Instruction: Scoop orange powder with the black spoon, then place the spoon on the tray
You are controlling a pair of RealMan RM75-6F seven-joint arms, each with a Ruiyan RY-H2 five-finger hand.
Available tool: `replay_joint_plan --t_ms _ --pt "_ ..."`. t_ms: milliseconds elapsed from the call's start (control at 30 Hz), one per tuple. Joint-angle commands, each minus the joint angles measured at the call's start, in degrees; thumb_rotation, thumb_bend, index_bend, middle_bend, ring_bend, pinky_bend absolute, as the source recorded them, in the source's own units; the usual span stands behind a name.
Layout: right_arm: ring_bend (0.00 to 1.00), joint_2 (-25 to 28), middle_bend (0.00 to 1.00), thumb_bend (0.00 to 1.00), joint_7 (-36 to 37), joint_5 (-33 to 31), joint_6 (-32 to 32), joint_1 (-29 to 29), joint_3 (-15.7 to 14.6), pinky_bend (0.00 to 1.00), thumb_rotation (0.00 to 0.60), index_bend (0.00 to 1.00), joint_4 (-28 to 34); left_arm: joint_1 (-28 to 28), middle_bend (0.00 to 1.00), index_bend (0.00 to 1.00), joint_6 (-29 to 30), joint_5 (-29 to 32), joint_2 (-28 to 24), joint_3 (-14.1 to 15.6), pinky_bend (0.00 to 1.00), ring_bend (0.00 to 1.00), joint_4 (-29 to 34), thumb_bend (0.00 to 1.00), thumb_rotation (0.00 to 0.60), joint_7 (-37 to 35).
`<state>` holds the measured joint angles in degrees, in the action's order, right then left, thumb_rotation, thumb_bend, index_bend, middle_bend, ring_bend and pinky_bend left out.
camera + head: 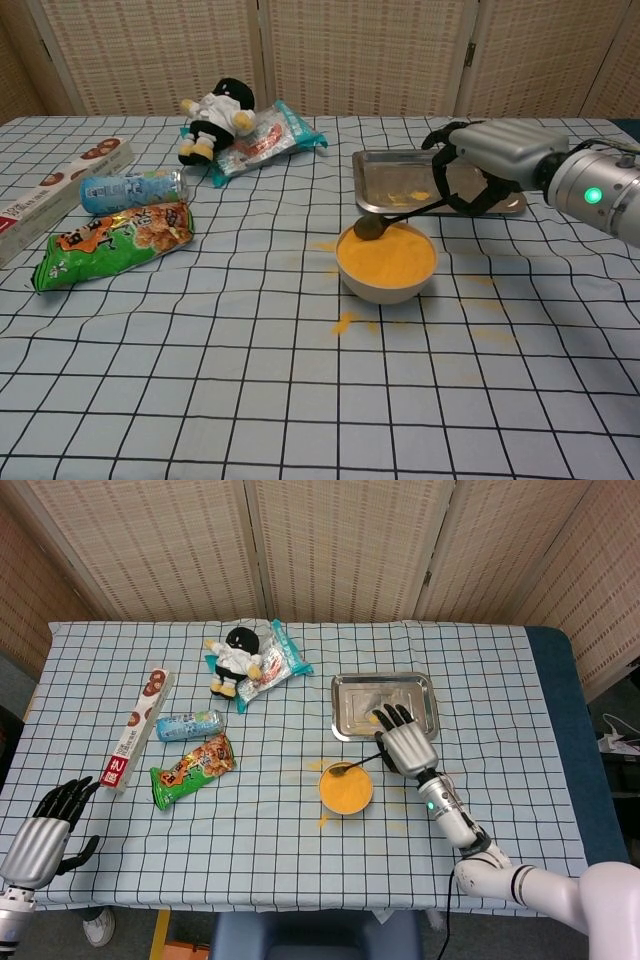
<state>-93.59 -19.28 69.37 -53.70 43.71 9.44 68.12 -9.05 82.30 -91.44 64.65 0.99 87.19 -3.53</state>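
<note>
While its fingers curl around the black spoon (398, 214), the right robot hand (482, 160) hovers by the tray (372, 190)

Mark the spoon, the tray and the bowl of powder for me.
black spoon (369, 227), chest view, on its scoop end.
tray (385, 205), chest view, on its near rim.
bowl (385, 289), chest view, on its white outer wall.

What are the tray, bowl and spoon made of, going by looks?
Tray: likely stainless steel; shiny grey with mirror-like reflections and a rolled rim.
Bowl: probably ceramic or melamine; smooth off-white wall, cannot tell which.
Black spoon, held in the right hand: matte black, probably plastic, possibly coated metal.
</note>
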Motion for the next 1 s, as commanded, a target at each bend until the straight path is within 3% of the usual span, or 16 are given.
replay_joint_plan --t_ms 33,467,667,1000 --pt "0.00 0.24 0.11 0.56 -0.33 0.44 0.64 -0.13 -0.86 0.09 0.600 0.89 0.31 -0.06 0.00 0.00 -0.12 0.07 0.06 -0.02 0.10 0.00 0.09 0.40 0.600 0.18" --pt "0.00 6.34 0.11 0.56 -3.72 0.73 0.21 -2.34 -3.48 0.09 0.600 0.91 11.47 0.10 0.00 0.00 0.38 -0.41 0.06 0.13 0.10 0.00 0.38 0.40 0.600 0.51" --pt "0.00 3.38 0.11 0.56 -2.05 2.51 -6.23 -3.48 -1.05 0.10 0.600 0.90 8.84 0.25 0.00 0.00 0.78 -0.76 0.03 0.26 0.10 0.00 0.33 0.40 0.600 0.42" --pt "0.00 0.48 0.12 0.56 -1.27 0.95 -2.56 -1.67 0.14 0.12 0.600 0.89 1.53 0.11 0.00 0.00 0.41 -0.47 0.02 0.17 0.10 0.00 0.19 0.40 0.600 0.24"
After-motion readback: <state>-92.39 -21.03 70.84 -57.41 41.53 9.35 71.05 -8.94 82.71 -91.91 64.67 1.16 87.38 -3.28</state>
